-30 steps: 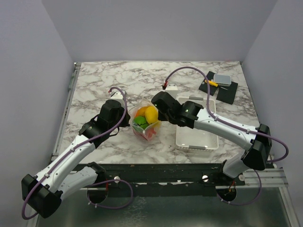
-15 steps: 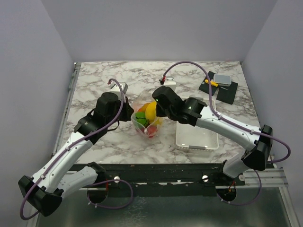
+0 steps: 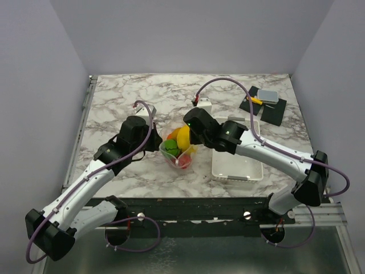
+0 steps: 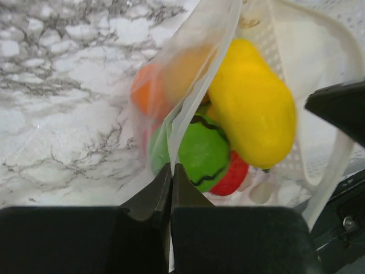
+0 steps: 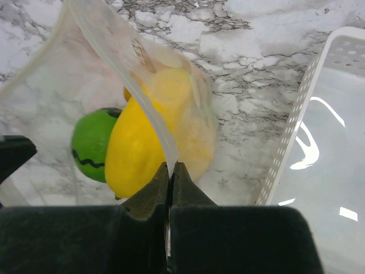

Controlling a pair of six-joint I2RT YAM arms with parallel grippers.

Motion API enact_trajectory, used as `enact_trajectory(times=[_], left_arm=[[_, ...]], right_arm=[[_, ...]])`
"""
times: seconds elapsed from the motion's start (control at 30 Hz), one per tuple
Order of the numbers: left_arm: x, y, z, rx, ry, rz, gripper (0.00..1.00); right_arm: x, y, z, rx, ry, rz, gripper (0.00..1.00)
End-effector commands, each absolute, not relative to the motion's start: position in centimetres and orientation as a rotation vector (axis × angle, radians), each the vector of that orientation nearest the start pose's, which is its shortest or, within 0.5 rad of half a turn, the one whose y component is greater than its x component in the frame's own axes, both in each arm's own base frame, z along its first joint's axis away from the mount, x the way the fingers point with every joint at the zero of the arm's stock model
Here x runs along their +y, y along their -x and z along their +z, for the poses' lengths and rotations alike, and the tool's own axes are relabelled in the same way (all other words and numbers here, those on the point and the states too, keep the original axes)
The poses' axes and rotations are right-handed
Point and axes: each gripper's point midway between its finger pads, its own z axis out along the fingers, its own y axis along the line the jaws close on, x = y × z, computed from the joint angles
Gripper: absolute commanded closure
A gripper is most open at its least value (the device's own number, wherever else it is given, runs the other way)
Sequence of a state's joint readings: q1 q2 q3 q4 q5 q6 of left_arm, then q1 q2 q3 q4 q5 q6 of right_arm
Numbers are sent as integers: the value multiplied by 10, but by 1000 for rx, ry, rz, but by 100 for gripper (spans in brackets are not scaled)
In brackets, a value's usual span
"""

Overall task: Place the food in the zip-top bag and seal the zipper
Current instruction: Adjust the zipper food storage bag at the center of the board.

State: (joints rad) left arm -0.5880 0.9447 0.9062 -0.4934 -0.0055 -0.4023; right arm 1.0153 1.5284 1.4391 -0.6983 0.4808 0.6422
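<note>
Two robot arms hold a clear zip-top bag [image 3: 175, 154] upright between them, above a marbled surface [image 3: 125, 97]. The left hand [image 4: 171, 171] has its two fingers pressed together on the bag's top edge on one side of the mouth. The right hand [image 5: 170, 170] pinches the opposite side in the same way. Both grips sit on the zipper [image 5: 126, 63], the pale, stiffer strip along the mouth.

Holding the bag by both sides of its mouth keeps the mouth facing up, so nothing can spill. It also draws the two sides apart, which holds the bag open. The two sides of the mouth look parted, so the seal does not appear to be made yet. Whether the bag's bottom rests on the surface cannot be told.

The food is inside the bag:
- a long yellow piece [image 4: 251, 108], which is uppermost
- a round green piece [image 4: 197, 151] with a dark wavy line
- a red piece [image 4: 231, 177], low down
- an orange piece [image 4: 145, 91], behind the film

A white slotted basket [image 3: 255, 171] sits just beside the bag on the right arm's side. No food shows in it.
</note>
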Motion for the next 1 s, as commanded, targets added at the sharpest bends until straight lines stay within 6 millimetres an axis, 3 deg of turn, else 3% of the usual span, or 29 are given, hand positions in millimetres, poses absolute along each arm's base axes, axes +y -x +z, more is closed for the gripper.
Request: enact_trajectory(times=[0.0, 0.1, 0.17, 0.33, 0.5, 0.67, 0.97], left_arm=[[-187, -243, 195, 2190, -172, -617, 100], [-186, -243, 200, 2176, -184, -615, 100], [-184, -244, 214, 2146, -191, -608, 100], [-169, -247, 248, 2068, -180, -535, 100], [-162, -245, 264, 2032, -162, -521, 100], [-172, -243, 262, 2055, -189, -574, 100], [-178, -241, 254, 2088, -200, -602, 100]], right_arm=[[312, -264, 205, 2272, 227, 259, 99], [312, -265, 195, 2295, 241, 219, 99], [307, -267, 200, 2290, 226, 188, 99], [291, -276, 235, 2196, 205, 139, 99], [285, -277, 260, 2149, 216, 142, 99], [309, -276, 271, 2123, 289, 269, 99], [352, -276, 268, 2124, 511, 364, 99]])
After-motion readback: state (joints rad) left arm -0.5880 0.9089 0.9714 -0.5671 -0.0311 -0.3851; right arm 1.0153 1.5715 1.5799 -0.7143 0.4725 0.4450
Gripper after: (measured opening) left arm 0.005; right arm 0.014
